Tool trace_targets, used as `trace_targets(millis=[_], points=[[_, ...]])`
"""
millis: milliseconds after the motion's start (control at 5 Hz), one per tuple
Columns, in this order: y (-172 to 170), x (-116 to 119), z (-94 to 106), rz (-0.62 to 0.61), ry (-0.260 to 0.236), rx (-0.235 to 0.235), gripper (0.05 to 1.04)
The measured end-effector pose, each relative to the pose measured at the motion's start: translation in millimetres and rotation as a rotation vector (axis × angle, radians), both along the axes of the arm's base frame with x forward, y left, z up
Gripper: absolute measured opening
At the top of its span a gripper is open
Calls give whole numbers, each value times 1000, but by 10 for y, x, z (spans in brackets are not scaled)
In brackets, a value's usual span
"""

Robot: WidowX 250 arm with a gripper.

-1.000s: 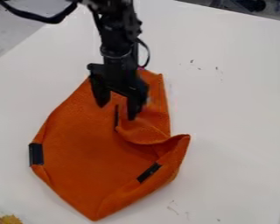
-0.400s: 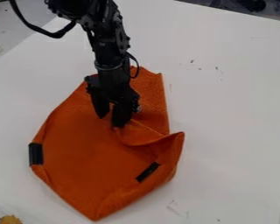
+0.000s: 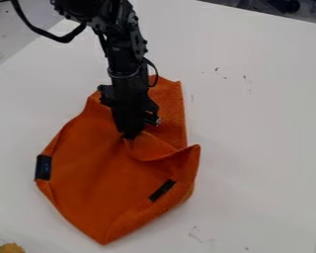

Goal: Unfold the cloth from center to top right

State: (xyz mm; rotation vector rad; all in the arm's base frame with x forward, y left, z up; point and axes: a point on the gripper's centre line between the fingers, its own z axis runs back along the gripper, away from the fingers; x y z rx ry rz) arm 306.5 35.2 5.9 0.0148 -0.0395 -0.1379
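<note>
The black gripper (image 3: 130, 136) hangs over the upper middle of the orange cloth (image 3: 98, 173), its two fingers closed together on a bit of raised fabric at the tip of the folded-over flap. That flap (image 3: 154, 147) runs from the fingertips toward the cloth's right corner, which is folded up. One dark patch lies on the cloth's left edge and another near its lower right edge. The cloth's top part lies partly behind the gripper.
The white table (image 3: 259, 128) extends around the cloth, with small dark marks on its surface. A yellowish object (image 3: 12, 248) sits at the bottom left corner. Dark items stand beyond the table's top right edge.
My gripper has come left and down over the cloth, and its fingers have closed on the fabric. The cloth's right corner has shifted a little left, and its left side has wrinkled inward.
</note>
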Motion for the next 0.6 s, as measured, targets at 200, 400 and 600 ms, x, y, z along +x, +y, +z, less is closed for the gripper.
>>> trace_targets(millis=[200, 400, 600], points=[[-59, -7, 67, -8, 8, 36, 105], [-100, 28, 176, -7, -28, 67, 118], [-107, -7, 153, -7, -20, 66, 313]])
